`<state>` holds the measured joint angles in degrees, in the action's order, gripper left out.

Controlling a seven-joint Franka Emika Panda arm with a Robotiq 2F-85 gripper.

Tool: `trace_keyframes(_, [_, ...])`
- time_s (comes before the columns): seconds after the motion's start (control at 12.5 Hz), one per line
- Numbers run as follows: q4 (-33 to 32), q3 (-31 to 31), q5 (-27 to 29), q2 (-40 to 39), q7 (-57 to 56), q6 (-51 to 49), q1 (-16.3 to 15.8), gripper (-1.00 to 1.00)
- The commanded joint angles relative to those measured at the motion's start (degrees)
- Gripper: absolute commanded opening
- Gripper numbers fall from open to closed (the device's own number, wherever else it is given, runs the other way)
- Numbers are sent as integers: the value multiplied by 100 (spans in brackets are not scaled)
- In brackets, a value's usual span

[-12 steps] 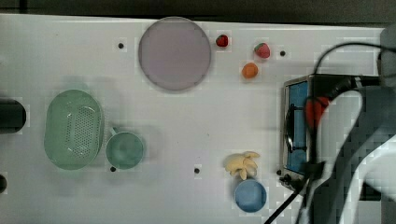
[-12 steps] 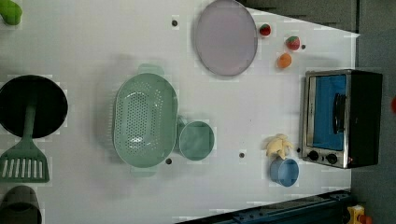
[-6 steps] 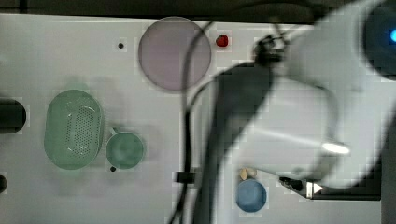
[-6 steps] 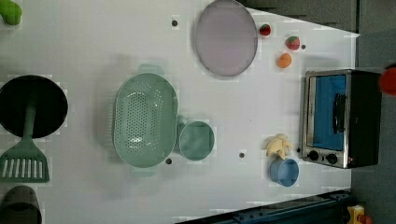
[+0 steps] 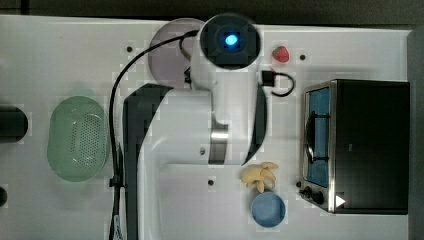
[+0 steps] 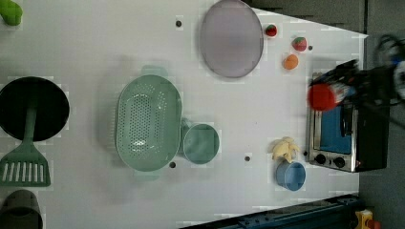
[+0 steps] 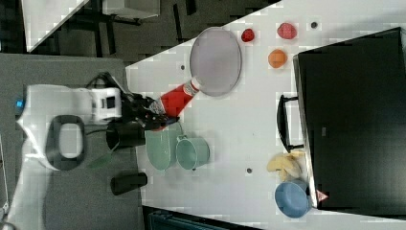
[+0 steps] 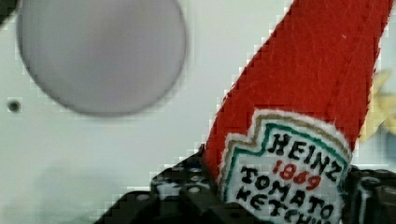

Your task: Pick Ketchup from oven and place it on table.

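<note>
since the earlier frame, the arm has swung from the oven [image 5: 370, 145] out over the white table [image 5: 60, 55]. its gripper [image 7: 152, 115] fingers are clamped on the ketchup [image 7: 178, 98], held in the air above the table near a grey plate [image 7: 215, 60]. dark floor borders the tabletop.

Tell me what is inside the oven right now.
Through the oven's blue-tinted glass door, closed, no item can be made out in the left view; the black casing covers the rest. The ketchup bottle is outside, held in the pincer above the table.
</note>
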<state>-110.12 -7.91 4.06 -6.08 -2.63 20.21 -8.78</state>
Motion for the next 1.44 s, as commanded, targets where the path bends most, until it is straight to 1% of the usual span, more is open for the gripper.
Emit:
trace_keyframes(0.08, [-753, -379, -20, 56, 223, 647, 175, 29])
trace_keyframes(0.24, [-1382, -359, -19, -44, 223, 1307, 158, 29])
trace_keyframes(0.4, [-1785, -357, -19, -268, 224, 2094, 141, 29])
trace_keyframes(0.56, [-1990, -341, -16, -582, 224, 2678, 100, 29])
trace_keyframes(0.72, [-2009, -273, -13, -938, 224, 2940, 69, 29])
trace_keyframes(0.8, [-2009, -250, -9, -1081, 224, 3001, 53, 34])
trace_keyframes(1.04, [-1992, -229, -6, -1320, 224, 3198, 42, 97])
trace_keyframes(1.2, [-1924, -229, -6, -1119, 227, 3194, 39, 100])
trace_keyframes(1.44, [-1510, -231, -8, -408, 227, 2916, 34, 100])
